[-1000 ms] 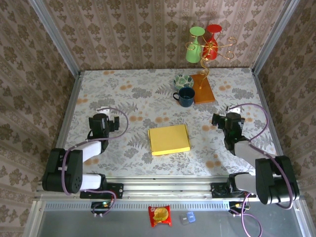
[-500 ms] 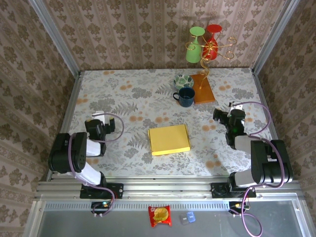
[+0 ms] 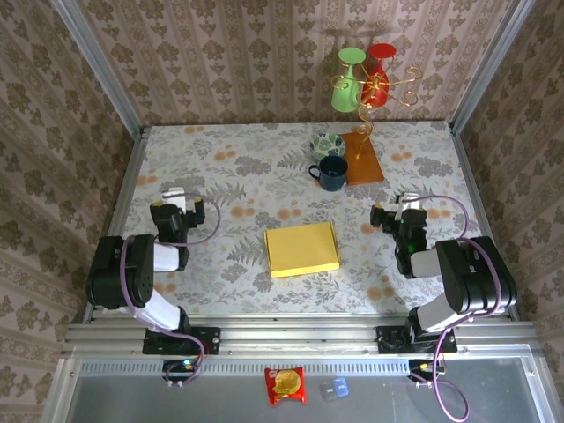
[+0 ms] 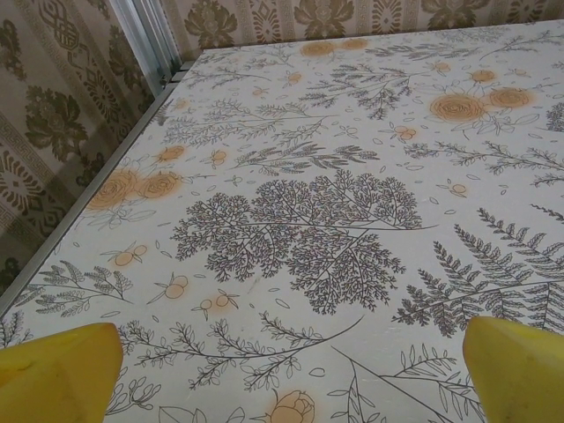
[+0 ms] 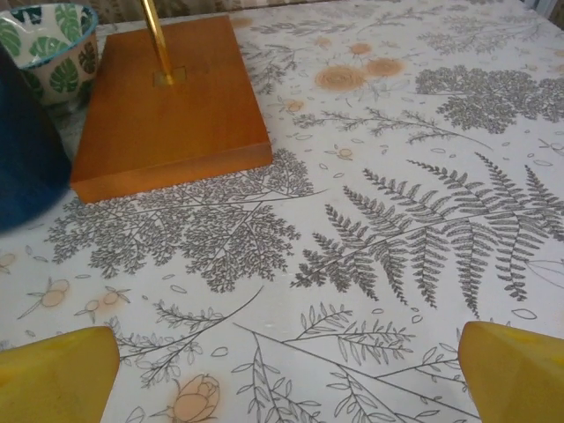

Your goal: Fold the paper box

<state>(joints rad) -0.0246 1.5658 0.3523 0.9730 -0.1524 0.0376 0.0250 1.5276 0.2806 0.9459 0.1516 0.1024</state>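
The paper box (image 3: 302, 248) lies flat and yellow on the flowered table, midway between the two arms, with nothing touching it. My left gripper (image 3: 171, 199) stands well to the left of it, pointing toward the far left of the table. Its yellow fingertips (image 4: 55, 372) are spread wide over bare tablecloth, so the left gripper (image 4: 286, 388) is open and empty. My right gripper (image 3: 397, 214) stands to the right of the box, also open and empty. The right gripper (image 5: 282, 388) shows one yellow fingertip (image 5: 515, 370) at each lower corner.
At the back stand a blue mug (image 3: 332, 173), a leaf-patterned bowl (image 3: 327, 144) and an orange-brown wooden board (image 3: 363, 159) bearing a gold rack with a green and a red glass (image 3: 361, 79). The board (image 5: 167, 101) and mug (image 5: 26, 150) lie ahead of the right gripper. Walls enclose the table.
Both arms have swung their elbows slightly forward, the right gripper shifting slightly left and the left one slightly back. The box has not moved. Both grippers stayed open.
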